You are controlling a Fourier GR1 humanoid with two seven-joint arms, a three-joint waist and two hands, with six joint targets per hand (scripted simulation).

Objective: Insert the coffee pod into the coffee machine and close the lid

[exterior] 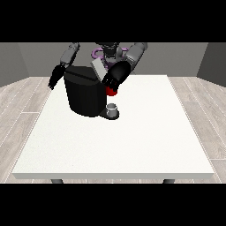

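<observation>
Front view, read from near to far. The white table [132, 150] lay bare across its near half. Beyond it, on the drip base of the coffee machine [84, 95], stood a small grey thing [113, 108] shaped like a cup; it could not be told for certain as the coffee pod, so the pod's place was left unstated. Directly above it, toward twelve o'clock, a red thing at the machine [112, 91] showed just under the hand at the view's right [115, 76]. That hand hung close against the machine's upper right edge, with the grey thing at about six o'clock from it and near; whether its fingers were apart or together could not be told, nor whether they touched anything. A pale slanted panel, judged to be the raised lid [99, 68], rose at about ten o'clock from this hand and just beside it, its long axis tilted from upper left to lower right. The hand at the view's left [55, 78] hung at the machine's far left side, at about nine o'clock from the lid and well apart from the grey thing; its fingers pointed downward and appeared relaxed, holding nothing. The hand at the view's right was judged the nearer for lid and slot alike. The machine's opening was hidden behind its dark body and that hand.
</observation>
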